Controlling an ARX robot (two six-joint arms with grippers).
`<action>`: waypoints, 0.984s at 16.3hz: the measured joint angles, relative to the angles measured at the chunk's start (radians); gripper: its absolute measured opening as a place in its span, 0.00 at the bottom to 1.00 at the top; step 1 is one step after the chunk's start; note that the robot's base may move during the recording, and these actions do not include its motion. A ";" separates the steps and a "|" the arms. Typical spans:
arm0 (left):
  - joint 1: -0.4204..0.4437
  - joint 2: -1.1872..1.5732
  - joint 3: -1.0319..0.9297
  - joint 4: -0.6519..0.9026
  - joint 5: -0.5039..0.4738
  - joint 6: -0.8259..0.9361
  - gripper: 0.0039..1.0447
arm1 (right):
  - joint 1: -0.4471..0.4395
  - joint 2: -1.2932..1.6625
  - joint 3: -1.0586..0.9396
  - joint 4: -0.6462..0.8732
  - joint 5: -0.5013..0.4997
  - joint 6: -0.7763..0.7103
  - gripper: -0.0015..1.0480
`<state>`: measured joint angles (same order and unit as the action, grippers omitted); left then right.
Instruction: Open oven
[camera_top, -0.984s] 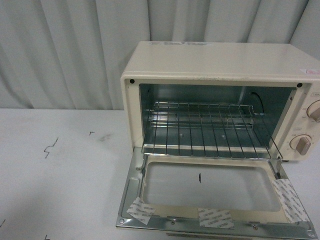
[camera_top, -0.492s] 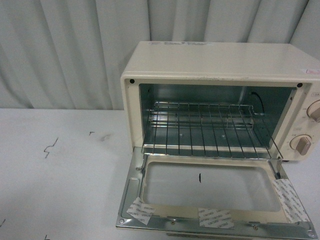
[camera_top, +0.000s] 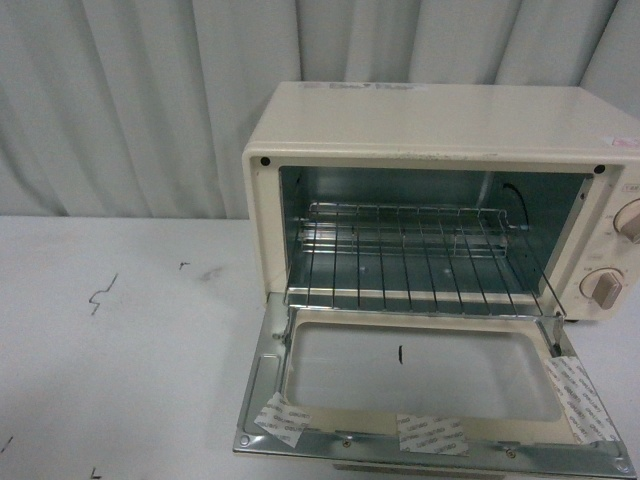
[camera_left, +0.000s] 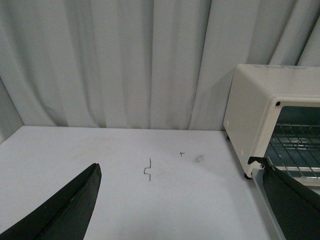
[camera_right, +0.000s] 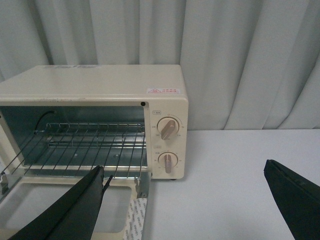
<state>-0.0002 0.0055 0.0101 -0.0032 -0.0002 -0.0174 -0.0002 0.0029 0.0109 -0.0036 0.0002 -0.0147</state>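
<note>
Since the door (camera_top: 425, 385) lies folded down flat in front of the oven (camera_top: 430, 130), the task looks done: the cavity stands open and the rack (camera_top: 410, 255) sits level inside, free to be reached. That oven stands at the back of the tabletop (camera_top: 120, 350), near the middle of its width, close to the curtain (camera_top: 150, 100), so the door has room to drop toward the front edge. Neither arm shows in the front view, probably because both are drawn back clear of the door. Each wrist view shows its own tool with fingers spread wide and nothing between them: the left tool (camera_left: 185, 210) hangs over bare tabletop beside the oven, the right tool (camera_right: 185, 205) faces the knobs (camera_right: 169, 129). Tape patches (camera_top: 432, 435) line the door's outer edge; their purpose I cannot tell.
</note>
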 joint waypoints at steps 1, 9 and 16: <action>0.000 0.000 0.000 0.000 0.000 0.000 0.94 | 0.000 0.000 0.000 0.000 0.000 0.000 0.94; 0.000 0.000 0.000 -0.002 0.001 0.000 0.94 | 0.000 0.002 0.000 -0.003 0.000 0.000 0.94; 0.000 0.000 0.000 0.003 0.000 0.000 0.94 | 0.000 0.000 0.000 0.005 0.000 0.000 0.94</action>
<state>-0.0002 0.0055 0.0101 0.0002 -0.0006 -0.0174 -0.0002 0.0032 0.0109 0.0017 -0.0002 -0.0147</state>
